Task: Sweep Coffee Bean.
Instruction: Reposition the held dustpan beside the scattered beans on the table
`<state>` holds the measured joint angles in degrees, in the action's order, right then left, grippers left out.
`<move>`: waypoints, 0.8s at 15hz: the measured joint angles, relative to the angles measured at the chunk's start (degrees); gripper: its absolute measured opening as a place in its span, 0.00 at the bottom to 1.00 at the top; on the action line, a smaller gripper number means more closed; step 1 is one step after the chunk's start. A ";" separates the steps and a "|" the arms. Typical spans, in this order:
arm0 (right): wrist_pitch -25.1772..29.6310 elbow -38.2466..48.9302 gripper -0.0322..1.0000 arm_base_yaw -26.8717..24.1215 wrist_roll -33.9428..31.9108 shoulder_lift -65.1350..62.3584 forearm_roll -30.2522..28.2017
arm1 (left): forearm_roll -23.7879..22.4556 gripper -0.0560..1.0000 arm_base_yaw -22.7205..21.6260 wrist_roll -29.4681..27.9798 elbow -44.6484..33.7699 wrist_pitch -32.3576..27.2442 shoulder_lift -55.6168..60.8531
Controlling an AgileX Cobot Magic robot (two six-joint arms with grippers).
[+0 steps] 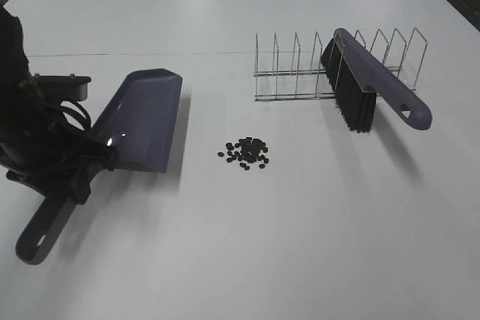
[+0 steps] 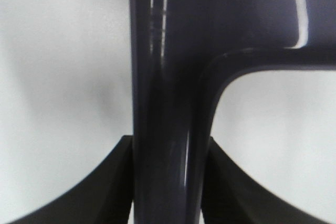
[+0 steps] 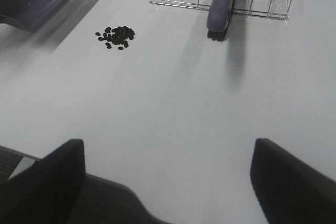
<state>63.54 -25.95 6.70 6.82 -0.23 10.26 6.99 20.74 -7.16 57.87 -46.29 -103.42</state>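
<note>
Left fingers (image 2: 107,182) grip dustpan (image 1: 142,118), edge near coffee bean (image 1: 246,153).

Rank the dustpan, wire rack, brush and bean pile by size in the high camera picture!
1. Dustpan, largest.
2. Wire rack.
3. Brush.
4. Coffee bean pile, smallest.

The white bench (image 1: 300,245) carries a clump of coffee bean (image 1: 247,153) near its middle, and a wire rack (image 1: 294,74) stands at one o'clock from it.
</note>
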 joint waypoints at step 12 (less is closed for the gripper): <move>0.00 0.00 0.76 0.00 0.00 0.00 0.00 | -0.06 0.36 0.00 0.00 0.00 -5.50 4.47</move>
<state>63.54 -25.95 6.70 6.82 -0.23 10.26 6.93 20.74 -7.16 57.87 -51.80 -98.95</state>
